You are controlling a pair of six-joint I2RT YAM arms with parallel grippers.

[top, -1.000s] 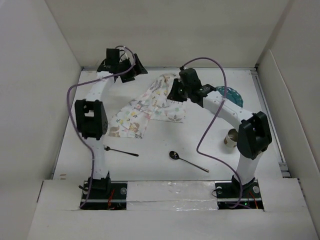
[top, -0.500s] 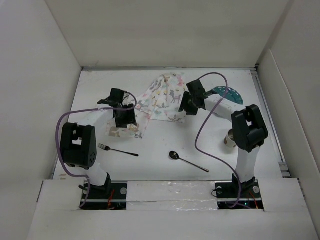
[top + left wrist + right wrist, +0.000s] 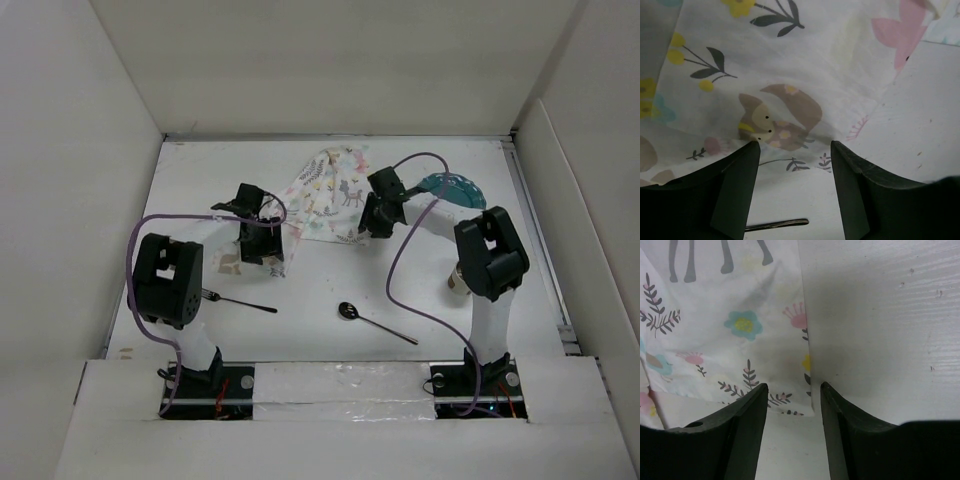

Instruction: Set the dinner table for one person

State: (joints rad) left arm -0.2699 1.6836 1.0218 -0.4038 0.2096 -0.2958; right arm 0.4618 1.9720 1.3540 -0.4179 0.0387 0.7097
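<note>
The white dinner table [image 3: 320,290] carries a crumpled cloth placemat [image 3: 325,195] printed with animals and leaves. My left gripper [image 3: 262,252] is open, low over the placemat's near left edge. In the left wrist view the gripper [image 3: 795,150] frames the cloth's hem [image 3: 790,75], with a fork handle [image 3: 777,224] below it. My right gripper [image 3: 372,226] is open at the placemat's near right corner. In the right wrist view the gripper [image 3: 792,390] straddles that corner [image 3: 740,325]. Neither gripper holds anything.
A fork [image 3: 240,302] lies near left and a spoon [image 3: 375,322] near centre. A teal plate [image 3: 455,188] sits at the right behind the right arm, and a cup [image 3: 462,278] stands beside that arm's elbow. White walls surround the table.
Both arms have swung down from the back and now sit low at the placemat's near edge. The cloth's left part lies as before.
</note>
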